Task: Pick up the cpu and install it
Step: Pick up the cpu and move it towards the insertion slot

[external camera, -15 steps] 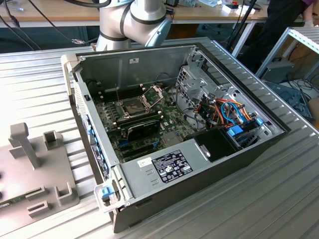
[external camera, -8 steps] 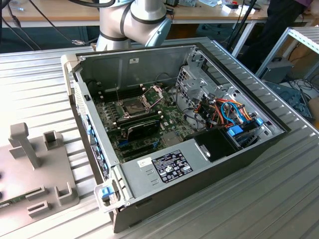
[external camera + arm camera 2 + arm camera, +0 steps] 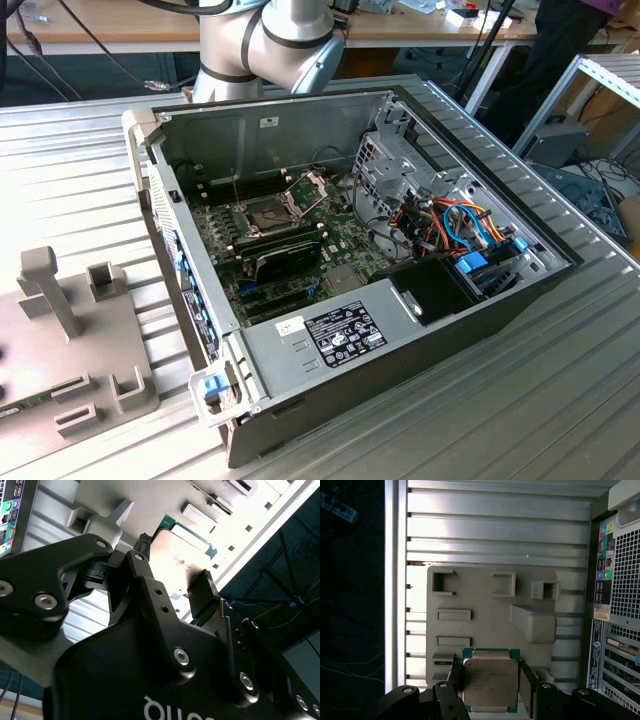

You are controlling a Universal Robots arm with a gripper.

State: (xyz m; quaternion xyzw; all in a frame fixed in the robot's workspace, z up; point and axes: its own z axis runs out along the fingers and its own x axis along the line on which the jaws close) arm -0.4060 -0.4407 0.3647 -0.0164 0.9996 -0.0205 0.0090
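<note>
Silvery cpu (image 3: pixel 490 690), pinched at opposite edges by the jaws of the gripper (image 3: pixel 491 671), over the grey fixture plate (image 3: pixel 485 625); we note the ribbed aluminium table (image 3: pixel 500 400) bearing the open computer case (image 3: pixel 260 135), dark floor (image 3: pixel 350 630) beyond.

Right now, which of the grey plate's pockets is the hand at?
None: the cpu, gripped by the hand, is in the air above the plate; a thin green memory stick stands in a pair of the plate's slots.

Flat, silvery, green-edged cpu (image 3: pixel 490 681) over grey plate (image 3: pixel 485 611)
</note>
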